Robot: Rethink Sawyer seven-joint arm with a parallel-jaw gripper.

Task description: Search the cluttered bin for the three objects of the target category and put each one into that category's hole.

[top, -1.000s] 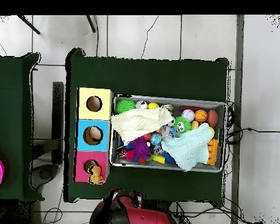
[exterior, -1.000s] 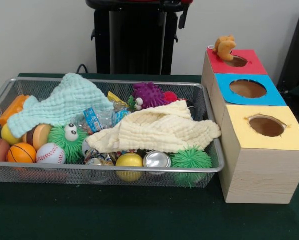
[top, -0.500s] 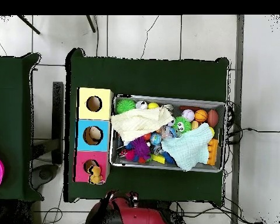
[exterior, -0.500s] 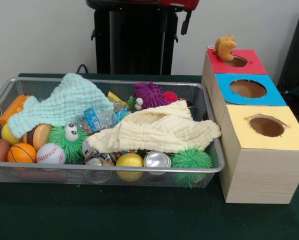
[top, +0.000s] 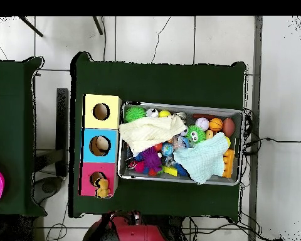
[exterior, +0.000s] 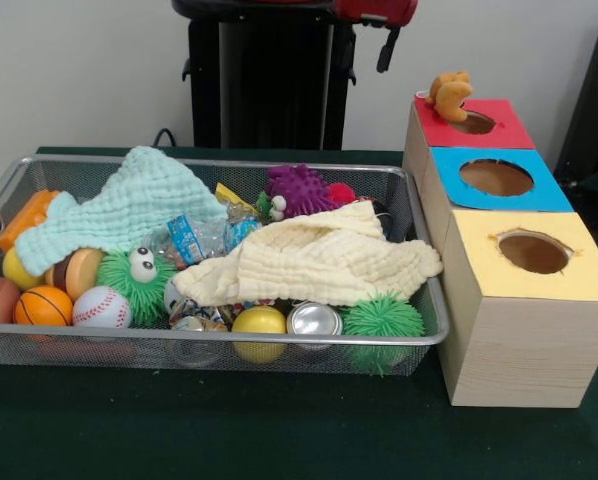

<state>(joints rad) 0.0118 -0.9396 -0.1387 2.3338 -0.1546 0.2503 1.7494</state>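
A wire bin (exterior: 309, 170) (top: 181, 105) holds a heap of toys under a pale yellow cloth (exterior: 319, 262) (top: 150, 132) and a mint green cloth (exterior: 129, 208) (top: 203, 158). Showing among them are a purple spiky toy (exterior: 299, 190), a green fuzzy ball (exterior: 382, 318), a green fuzzy toy with eyes (exterior: 137, 275), a baseball (exterior: 101, 308), a small basketball (exterior: 43, 305), a yellow ball (exterior: 259, 322) and a can (exterior: 314, 320). My arm is drawn back above the table; the red gripper with its black fingers hangs at the top edge, far from the bin.
Right of the bin stands a wooden box with a red hole (exterior: 474, 123) (top: 98, 178), a blue hole (exterior: 496, 177) (top: 100, 145) and a yellow hole (exterior: 533, 252) (top: 101, 112). An orange plush toy (exterior: 449, 93) (top: 103, 186) sits on the red hole's edge.
The arm's end has swung rightward along the top edge of the front view. The bin, toys and box are unchanged.
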